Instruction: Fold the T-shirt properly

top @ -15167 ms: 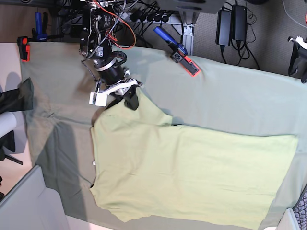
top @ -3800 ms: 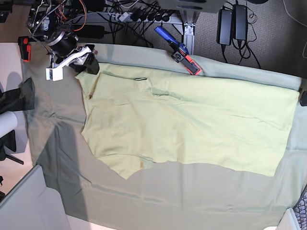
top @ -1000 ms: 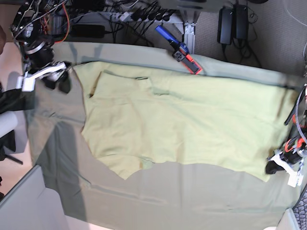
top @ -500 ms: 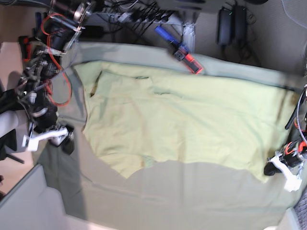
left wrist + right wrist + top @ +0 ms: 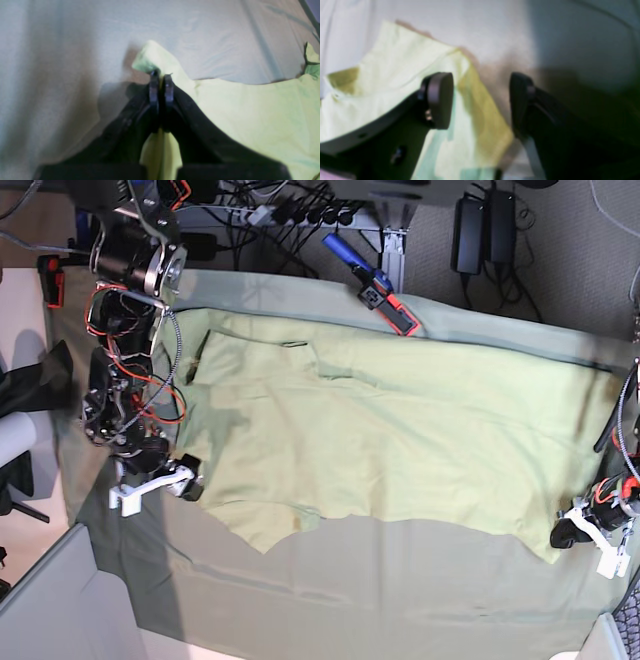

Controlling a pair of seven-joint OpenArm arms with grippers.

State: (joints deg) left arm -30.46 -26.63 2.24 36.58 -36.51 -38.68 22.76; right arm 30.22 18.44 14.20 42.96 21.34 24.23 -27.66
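Note:
The light yellow-green T-shirt (image 5: 400,440) lies spread on the grey-green table cloth (image 5: 400,600), neck end to the left in the base view. My left gripper (image 5: 562,534) is at the shirt's front right hem corner. In the left wrist view it (image 5: 160,75) is shut on that corner of the shirt (image 5: 250,112). My right gripper (image 5: 188,485) is at the shirt's front left edge. In the right wrist view it (image 5: 480,100) is open, with the shirt's edge (image 5: 402,72) between and beside its fingers (image 5: 440,100). No neck tag shows.
A blue and orange clamp (image 5: 378,288) holds the cloth at the back edge and a red one (image 5: 50,282) at the back left. Black power bricks (image 5: 488,225) and cables lie beyond the table. A grey panel (image 5: 50,610) stands at the front left.
My right arm has swung from the back left corner down along the shirt's left side to its front left edge. My left gripper has come down to the hem corner.

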